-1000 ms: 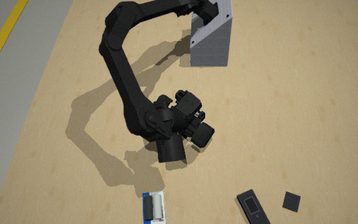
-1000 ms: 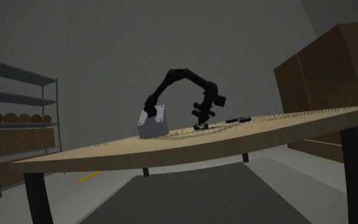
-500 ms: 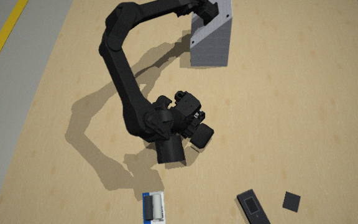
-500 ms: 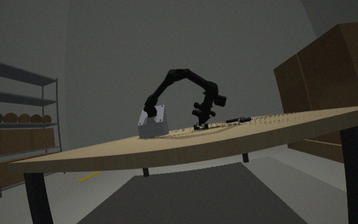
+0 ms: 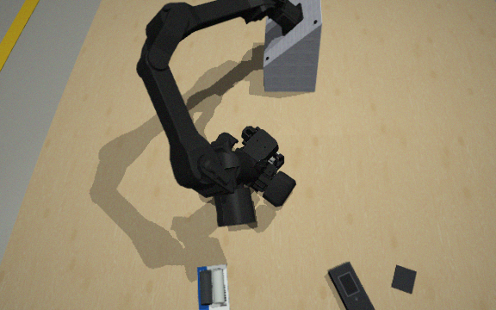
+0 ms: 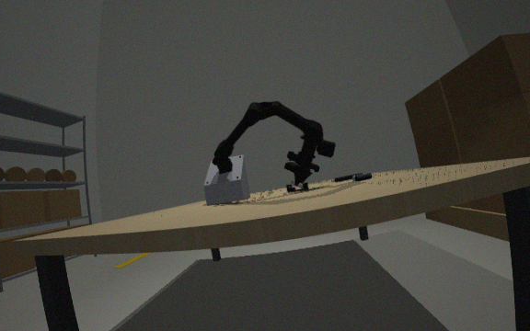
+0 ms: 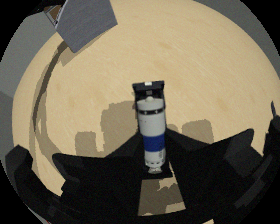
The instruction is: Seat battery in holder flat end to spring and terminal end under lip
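The battery, white with a blue band, lies lengthwise along the black holder in the wrist view. Its terminal nub points at the holder's far end wall, just short of it. Its flat end is close to the metal spring at the near end. Whether it lies fully down, or its nub is under the lip, I cannot tell. My gripper is shut on the battery, with a dark finger on each side. In the top view the arm hides the battery and holder.
The grey wedge-shaped block stands under the arm's base. A blue and white pack with two cylinders, a black device and a dark square lie along the bottom of the top view.
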Tool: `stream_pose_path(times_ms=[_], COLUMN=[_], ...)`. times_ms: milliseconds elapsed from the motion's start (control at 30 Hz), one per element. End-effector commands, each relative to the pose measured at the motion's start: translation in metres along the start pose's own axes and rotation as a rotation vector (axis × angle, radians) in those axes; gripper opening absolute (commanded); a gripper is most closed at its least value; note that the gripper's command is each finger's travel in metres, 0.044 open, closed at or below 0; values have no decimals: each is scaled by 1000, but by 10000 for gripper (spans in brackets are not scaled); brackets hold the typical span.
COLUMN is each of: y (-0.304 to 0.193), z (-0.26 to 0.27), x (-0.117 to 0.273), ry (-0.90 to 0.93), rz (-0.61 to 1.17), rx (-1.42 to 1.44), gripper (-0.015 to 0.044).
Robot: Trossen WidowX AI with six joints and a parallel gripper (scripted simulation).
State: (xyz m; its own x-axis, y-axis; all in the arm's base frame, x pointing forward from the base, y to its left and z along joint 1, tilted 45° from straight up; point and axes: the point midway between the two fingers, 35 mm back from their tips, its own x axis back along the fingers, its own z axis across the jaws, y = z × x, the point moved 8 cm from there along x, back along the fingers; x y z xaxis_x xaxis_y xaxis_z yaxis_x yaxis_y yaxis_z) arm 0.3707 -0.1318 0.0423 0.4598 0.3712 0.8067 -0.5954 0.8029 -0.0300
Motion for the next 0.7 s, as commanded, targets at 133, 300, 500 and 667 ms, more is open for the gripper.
stream_pose_path(times_ms=[133,300,500,667], y=[1,3,5,7], z=[-2,-3,-5,-5], x=[0,-2,-3,-5], ry=[-4,-6,-11,-14], rz=[63,88,119,145], rx=[-3,-4,-10,-12], gripper=[68,68,68,68])
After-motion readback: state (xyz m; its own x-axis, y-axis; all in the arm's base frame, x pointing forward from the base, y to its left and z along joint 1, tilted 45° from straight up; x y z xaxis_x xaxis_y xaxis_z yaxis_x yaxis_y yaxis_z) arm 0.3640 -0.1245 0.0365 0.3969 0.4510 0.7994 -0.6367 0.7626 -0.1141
